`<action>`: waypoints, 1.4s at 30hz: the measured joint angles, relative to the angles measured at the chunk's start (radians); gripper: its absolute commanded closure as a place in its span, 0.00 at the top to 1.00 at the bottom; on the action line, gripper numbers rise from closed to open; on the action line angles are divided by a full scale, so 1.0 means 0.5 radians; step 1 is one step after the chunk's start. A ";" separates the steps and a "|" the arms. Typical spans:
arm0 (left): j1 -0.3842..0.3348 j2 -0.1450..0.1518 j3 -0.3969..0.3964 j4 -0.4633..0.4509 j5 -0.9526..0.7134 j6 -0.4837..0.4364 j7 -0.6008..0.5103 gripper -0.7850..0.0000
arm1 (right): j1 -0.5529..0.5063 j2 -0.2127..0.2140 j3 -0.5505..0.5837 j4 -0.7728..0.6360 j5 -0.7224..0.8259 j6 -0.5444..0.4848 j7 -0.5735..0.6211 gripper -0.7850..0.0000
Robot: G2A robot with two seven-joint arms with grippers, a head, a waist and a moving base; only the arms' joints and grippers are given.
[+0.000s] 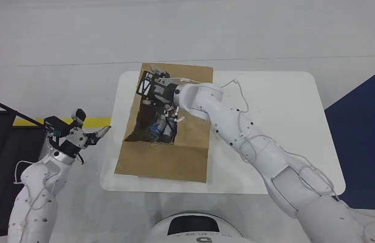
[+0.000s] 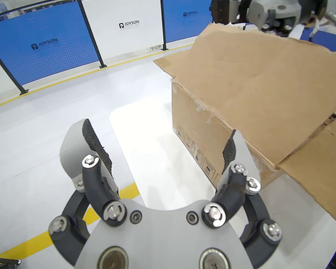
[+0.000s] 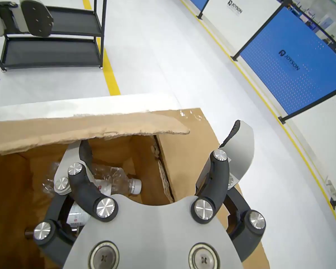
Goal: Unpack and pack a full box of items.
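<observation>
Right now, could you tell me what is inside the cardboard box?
A clear plastic bottle with a white cap lies inside; the right gripper and a flap cover part of the rest.

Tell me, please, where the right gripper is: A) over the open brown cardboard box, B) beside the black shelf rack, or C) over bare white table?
A: the right gripper, fingers open, hangs over the open brown cardboard box, a clear plastic bottle lying inside.

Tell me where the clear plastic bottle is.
In the right wrist view, the clear plastic bottle lies on its side inside the open brown cardboard box, below the right gripper.
</observation>
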 measured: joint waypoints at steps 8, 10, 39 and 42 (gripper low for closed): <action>0.043 0.017 -0.212 0.125 -0.142 0.045 0.040 1.00 | 0.230 -0.238 -0.364 0.260 0.003 -0.027 0.183 1.00; 0.053 0.021 -0.244 0.160 -0.139 0.051 0.064 1.00 | 0.272 -0.306 -0.439 0.358 0.015 -0.027 0.211 1.00; 0.024 0.017 0.212 -0.785 0.380 0.059 -0.196 1.00 | -1.254 0.254 1.061 -1.022 -0.440 0.191 -0.437 1.00; -0.040 0.012 0.347 -0.835 0.474 0.080 -0.280 1.00 | -1.611 0.293 1.277 -1.312 -0.436 0.249 -0.492 1.00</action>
